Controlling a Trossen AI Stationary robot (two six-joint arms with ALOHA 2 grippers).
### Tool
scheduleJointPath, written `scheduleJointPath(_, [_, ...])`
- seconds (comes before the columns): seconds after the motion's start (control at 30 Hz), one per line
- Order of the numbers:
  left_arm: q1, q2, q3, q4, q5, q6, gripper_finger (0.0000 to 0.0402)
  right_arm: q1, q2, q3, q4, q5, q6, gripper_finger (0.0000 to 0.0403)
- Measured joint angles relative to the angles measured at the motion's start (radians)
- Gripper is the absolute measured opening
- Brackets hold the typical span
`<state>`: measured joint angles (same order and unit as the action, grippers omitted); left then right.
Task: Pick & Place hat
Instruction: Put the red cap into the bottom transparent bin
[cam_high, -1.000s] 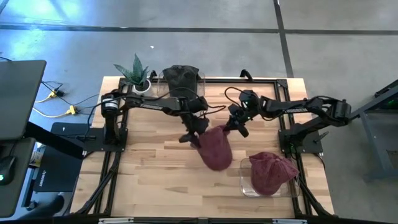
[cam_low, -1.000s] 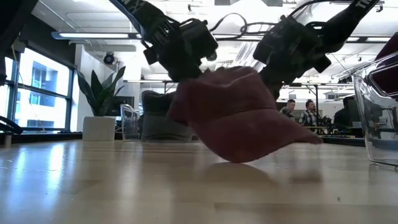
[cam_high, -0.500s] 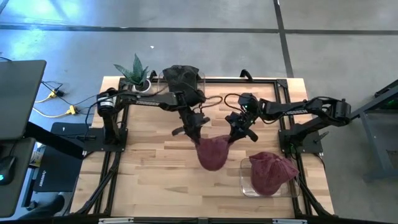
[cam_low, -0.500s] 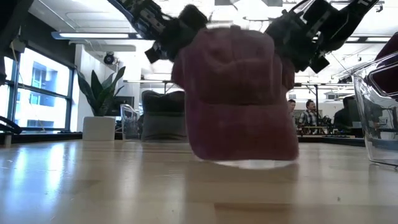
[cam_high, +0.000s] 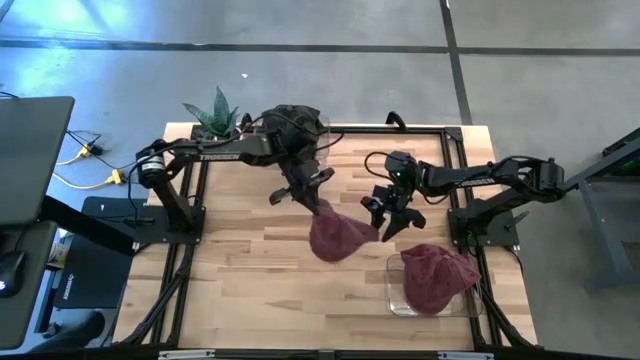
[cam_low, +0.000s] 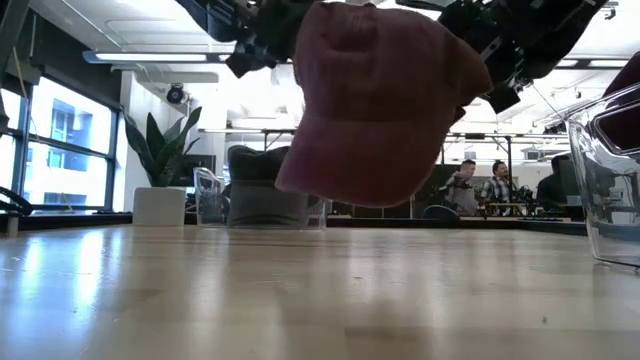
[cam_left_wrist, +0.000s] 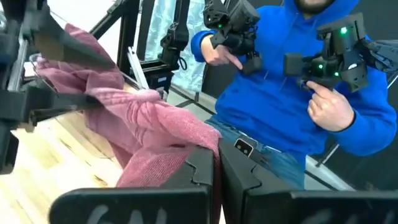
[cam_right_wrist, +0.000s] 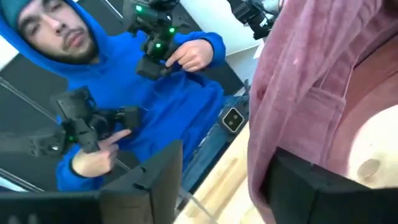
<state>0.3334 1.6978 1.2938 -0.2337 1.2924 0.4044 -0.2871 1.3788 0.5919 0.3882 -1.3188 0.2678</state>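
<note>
The left gripper (cam_high: 318, 200) is pinching one edge of a maroon cap (cam_high: 338, 237) and the right gripper (cam_high: 388, 222) is taking its other side, so the cap is hanging between them above the middle of the wooden table (cam_high: 240, 290). In the low view the cap (cam_low: 375, 100) is clear of the tabletop, with open space showing under it. In the left wrist view the fingers are pressed together with maroon cloth (cam_left_wrist: 155, 134) bunched right at them. In the right wrist view the fingers (cam_right_wrist: 311, 186) are standing apart with the fabric (cam_right_wrist: 311, 81) draped over one of them, so whether that side is truly clamped cannot be told.

A second maroon cap (cam_high: 435, 278) is already lying in a clear bin (cam_high: 395, 300) near the table's front right corner, and a dark cap (cam_high: 290, 125) is sitting in another clear container at the back edge beside a potted plant (cam_high: 220, 112).

The step in hand looks like the right gripper reaching in to take the cap's other side. Next, the right gripper probably needs to close on the cap and the left one to let go, still above the middle of the table.
</note>
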Motion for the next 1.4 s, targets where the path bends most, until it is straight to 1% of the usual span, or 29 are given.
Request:
scheduleJointPath(0.07, [0.0,-0.001,0.0,0.026,0.004,-0.014,0.0002,0.0,-0.004,0.0,0.002,0.038,-0.055,0.0204])
scheduleJointPath(0.1, [0.0,-0.002,0.0,0.033,0.006,-0.017,0.0002,0.0,-0.006,0.0,0.003,0.073,-0.092,0.0206])
scheduleJointPath(0.27, [0.0,0.002,0.0,0.029,-0.025,-0.02,0.0002,0.001,-0.006,0.0,-0.004,0.317,-0.279,0.0207])
scheduleJointPath(0.33, [0.0,0.019,0.002,0.029,-0.066,-0.021,0.0002,0.01,-0.006,0.0,-0.013,0.379,-0.376,0.0207])
scheduleJointPath(0.4, [0.001,0.031,0.0,0.014,-0.138,-0.044,0.0002,0.025,-0.006,0.0,-0.032,0.411,-0.465,0.0204])
scheduleJointPath(0.43, [0.002,0.037,0.0,0.021,-0.177,-0.057,0.0002,0.035,-0.006,0.0,-0.045,0.435,-0.506,0.0201])
scheduleJointPath(0.5, [0.01,0.047,0.002,0.029,-0.238,-0.067,0.0002,0.055,-0.006,0.0,-0.078,0.52,-0.579,0.019])
scheduleJointPath(0.57, [0.018,0.059,0.001,0.022,-0.25,-0.078,0.0002,0.07,-0.006,0.0,-0.124,0.608,-0.622,0.0166])
scheduleJointPath(0.6, [0.022,0.069,0.001,0.024,-0.248,-0.079,0.0002,0.074,-0.006,0.0,-0.146,0.633,-0.631,0.0148])
scheduleJointPath(0.7, [0.033,0.109,0.001,0.017,-0.243,-0.08,0.0002,0.072,-0.006,0.0,-0.212,0.638,-0.628,0.008])
scheduleJointPath(0.77, [0.045,0.123,-0.001,0.008,-0.218,-0.074,0.0002,0.068,-0.006,0.0,-0.242,0.632,-0.618,0.0029])
scheduleJointPath(0.8, [0.053,0.132,0.001,0.018,-0.203,-0.072,0.0003,0.064,-0.005,0.0,-0.25,0.632,-0.613,0.0015])
scheduleJointPath(0.83, [0.057,0.144,0.002,0.028,-0.193,-0.072,0.0003,0.059,-0.001,0.0,-0.251,0.631,-0.61,0.001])
scheduleJointPath(0.93, [0.064,0.194,0.001,0.051,-0.171,-0.088,0.0012,0.024,0.033,0.0,-0.244,0.602,-0.582,0.0024])
scheduleJointPath(1.0, [0.065,0.22,0.0,0.055,-0.17,-0.109,0.003,-0.007,0.072,0.0,-0.226,0.58,-0.551,0.0018])
scheduleJointPath(1.07, [0.065,0.237,0.0,0.06,-0.163,-0.136,0.0059,-0.037,0.119,0.0,-0.196,0.552,-0.519,0.0006])
scheduleJointPath(1.2, [0.059,0.273,0.0,0.054,-0.188,-0.147,0.0146,-0.076,0.212,0.0,-0.125,0.545,-0.45,0.0012])
scheduleJointPath(1.3, [0.059,0.272,0.001,0.052,-0.252,-0.143,0.0219,-0.101,0.261,0.009,-0.123,0.54,-0.401,0.0013])
scheduleJointPath(1.4, [0.059,0.272,0.0,0.05,-0.394,-0.14,0.0279,-0.124,0.271,0.01,-0.124,0.51,-0.348,0.0005])
